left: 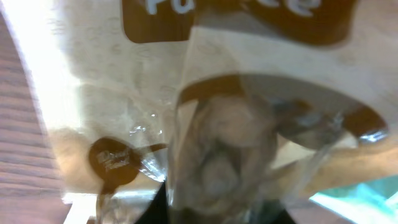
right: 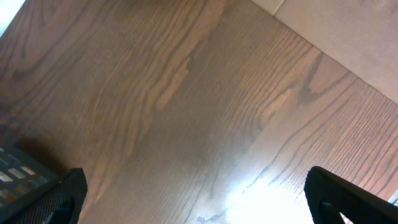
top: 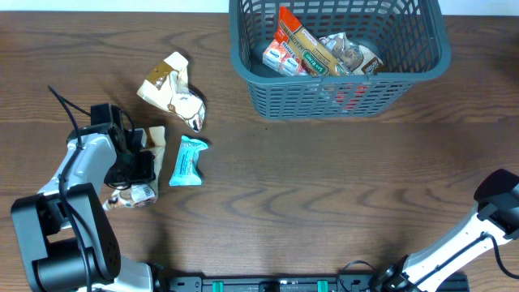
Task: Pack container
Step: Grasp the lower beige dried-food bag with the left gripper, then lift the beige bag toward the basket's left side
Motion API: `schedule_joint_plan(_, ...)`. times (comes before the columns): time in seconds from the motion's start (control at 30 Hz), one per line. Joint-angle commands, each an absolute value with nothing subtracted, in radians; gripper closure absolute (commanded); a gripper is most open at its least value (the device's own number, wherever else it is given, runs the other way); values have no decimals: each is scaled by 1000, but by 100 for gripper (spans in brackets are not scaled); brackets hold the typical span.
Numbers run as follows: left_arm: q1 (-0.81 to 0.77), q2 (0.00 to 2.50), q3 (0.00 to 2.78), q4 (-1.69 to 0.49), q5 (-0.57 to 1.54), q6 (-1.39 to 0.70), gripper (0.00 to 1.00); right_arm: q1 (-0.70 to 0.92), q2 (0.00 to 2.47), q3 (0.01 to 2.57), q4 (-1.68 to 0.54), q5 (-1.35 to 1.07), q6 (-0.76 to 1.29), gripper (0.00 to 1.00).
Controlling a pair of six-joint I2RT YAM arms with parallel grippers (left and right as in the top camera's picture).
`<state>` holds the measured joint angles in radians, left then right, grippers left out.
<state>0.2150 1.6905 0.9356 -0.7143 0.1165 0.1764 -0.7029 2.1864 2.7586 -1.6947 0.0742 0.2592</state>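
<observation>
The left gripper (top: pixel 139 166) at the left of the frame is squeezed tight, it seems on the tan snack packet (left: pixel 93 93), the right gripper (right: pixel 199 199) is spread wide over the table (right: pixel 186 93), and the container (top: pixel 340 99) sits at the top with other packets (top: pixel 312 53) inside

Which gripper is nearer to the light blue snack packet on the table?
Left. The left gripper is just beside the light blue packet, on a tan packet; the right gripper is far across the table.

Overhead looks straight down on the table (top: pixel 324 178) — left wrist close against a packet (left: pixel 93 112), right angled at wood.
</observation>
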Motion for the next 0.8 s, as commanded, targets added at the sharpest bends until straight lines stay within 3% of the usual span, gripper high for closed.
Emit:
schedule_joint_plan(0.0, 218, 1726, 920, -680, 76, 94, 94, -706, 2187, 2761, -1698, 70, 254, 1)
schedule_joint_plan(0.3, 218, 1664, 1059, -813, 74, 31, 94, -706, 2187, 2761, -1698, 70, 254, 1)
schedule_joint_plan(0.77, 160, 1412, 1716, -1206, 75, 91, 94, -706, 2186, 2761, -1698, 70, 254, 1)
